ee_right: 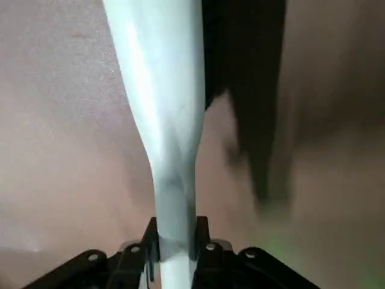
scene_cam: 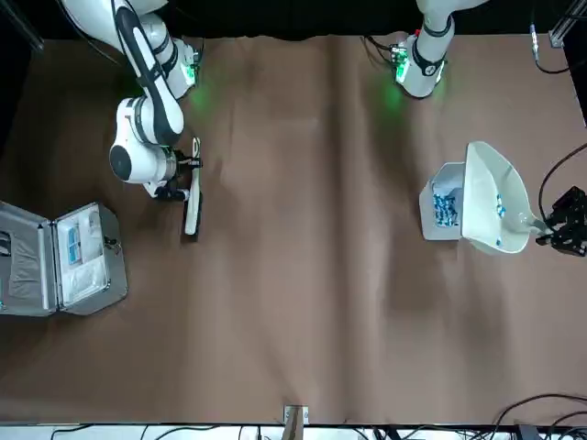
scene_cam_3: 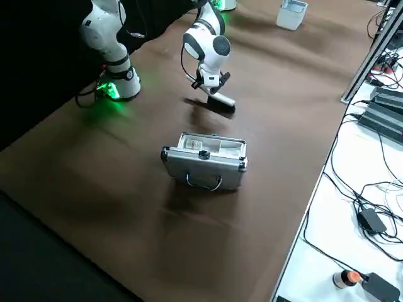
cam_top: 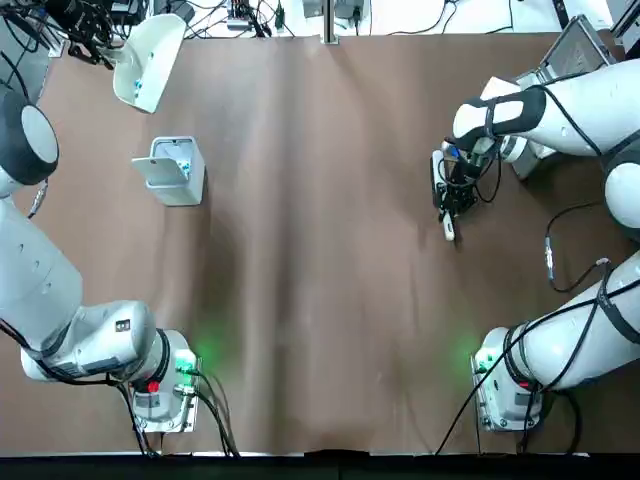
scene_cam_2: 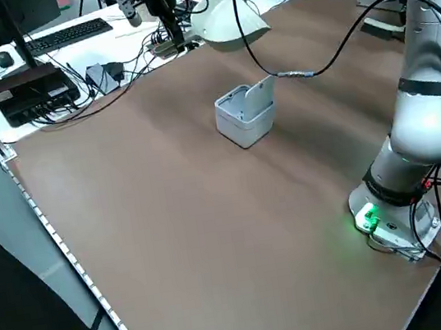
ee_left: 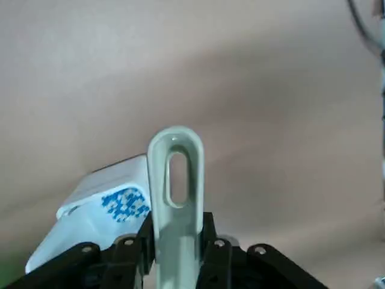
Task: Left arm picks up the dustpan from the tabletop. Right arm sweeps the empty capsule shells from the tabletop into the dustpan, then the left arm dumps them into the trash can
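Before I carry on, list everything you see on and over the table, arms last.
dustpan: one, pale greenish white, raised near the bin in the left claw
bin: one, light grey, on the table's left half, lid open
capsules: blue and white, a cluster in the bin, a few in the dustpan
brush: one, pale handle, black bristles, in the right claw
case: one, silver, open, at the table's far right
table: one, brown, under all of it
left claw: one, black, at the far left, shut on the dustpan's handle
right claw: one, black, on the right side, shut on the brush's handle
arms: two, white and grey, one each side
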